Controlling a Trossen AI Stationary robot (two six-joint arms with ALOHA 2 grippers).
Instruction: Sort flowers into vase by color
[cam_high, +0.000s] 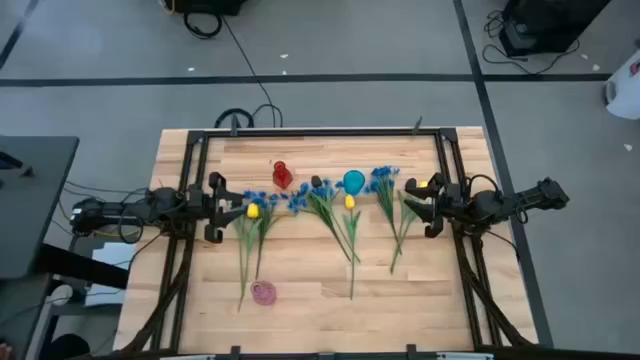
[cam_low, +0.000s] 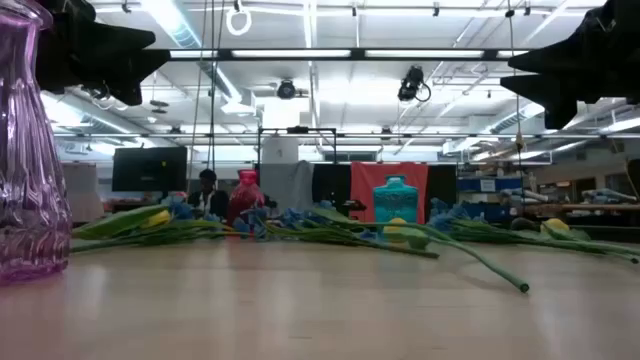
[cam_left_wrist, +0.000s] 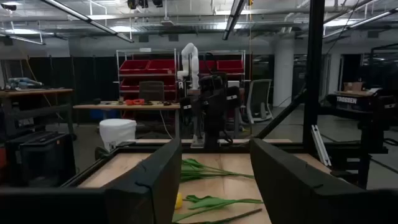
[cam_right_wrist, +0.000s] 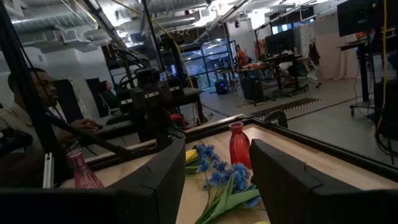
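Several flowers lie flat on their sides across the table's middle: blue blossoms (cam_high: 310, 190), yellow tulips (cam_high: 252, 211) and long green stems (cam_high: 347, 240). A red vase (cam_high: 282, 175) and a teal vase (cam_high: 353, 181) stand upright behind them, and a pink vase (cam_high: 263, 292) stands near the front edge. My left gripper (cam_high: 225, 207) hovers open at the flowers' left end, above a yellow tulip (cam_left_wrist: 179, 200). My right gripper (cam_high: 420, 203) hovers open at their right end, facing the blue blossoms (cam_right_wrist: 217, 171). Nothing sits between either pair of fingers.
A dark frame (cam_high: 195, 150) runs along the table's sides and back edge. Bare wood (cam_high: 420, 300) lies in front of the flowers on the right. A person (cam_right_wrist: 34, 93) sits beyond the table's left side.
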